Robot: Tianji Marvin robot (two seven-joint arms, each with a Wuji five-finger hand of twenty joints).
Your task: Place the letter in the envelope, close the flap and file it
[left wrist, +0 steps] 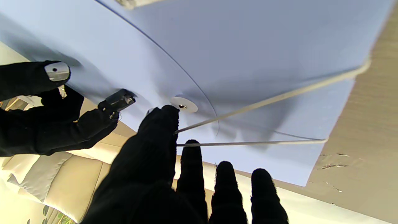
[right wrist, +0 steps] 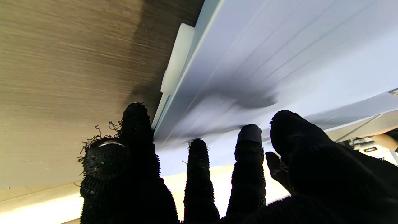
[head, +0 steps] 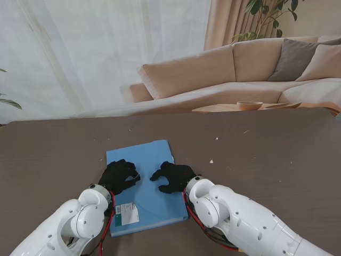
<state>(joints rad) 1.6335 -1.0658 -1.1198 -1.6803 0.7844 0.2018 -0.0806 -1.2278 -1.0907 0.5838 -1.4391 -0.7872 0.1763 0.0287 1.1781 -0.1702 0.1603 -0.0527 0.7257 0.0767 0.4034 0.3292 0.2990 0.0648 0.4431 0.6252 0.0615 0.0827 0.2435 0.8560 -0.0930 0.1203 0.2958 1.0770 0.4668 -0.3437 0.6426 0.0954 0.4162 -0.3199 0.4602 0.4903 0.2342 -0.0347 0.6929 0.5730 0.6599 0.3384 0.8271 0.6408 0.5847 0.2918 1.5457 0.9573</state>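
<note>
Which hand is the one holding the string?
The left hand: the string runs from its fingers beside the envelope's button. The right hand just rests on the envelope.

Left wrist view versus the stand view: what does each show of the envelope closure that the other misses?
Only the left wrist view shows the white string running from the round button on the blue envelope, with the left hand at that button. Only the stand view shows the whole envelope and its printed label. Both show the envelope and the right hand beside the left.
</note>
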